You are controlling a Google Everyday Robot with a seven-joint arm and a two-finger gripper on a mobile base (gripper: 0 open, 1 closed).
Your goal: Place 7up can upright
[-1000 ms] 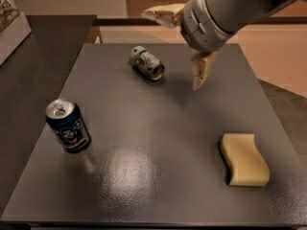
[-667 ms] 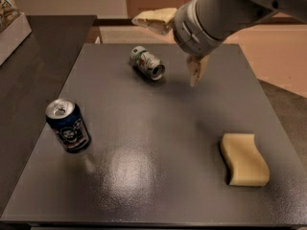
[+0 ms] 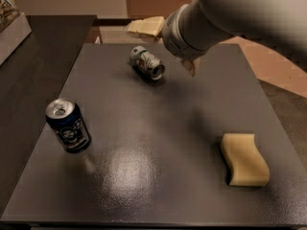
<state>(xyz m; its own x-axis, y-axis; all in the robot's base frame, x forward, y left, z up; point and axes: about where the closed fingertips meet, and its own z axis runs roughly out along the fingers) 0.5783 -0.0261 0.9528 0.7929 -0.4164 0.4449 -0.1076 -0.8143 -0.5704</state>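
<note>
Silver-green aluminium 7up can [image 3: 147, 63] lies toppled near the dark surface's [image 3: 144, 128] far edge, ungrasped; my end effector [image 3: 160, 49] hovers beside it, spread.

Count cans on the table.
2. The 7up can lies on its side, far centre, just left of the claw; the dark blue can stands upright, near left. The arm could hide another.

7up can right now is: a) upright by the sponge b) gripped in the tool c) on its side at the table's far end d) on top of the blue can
c: the 7up can lies on its side on the table, apart from the open tool beside it.
</note>
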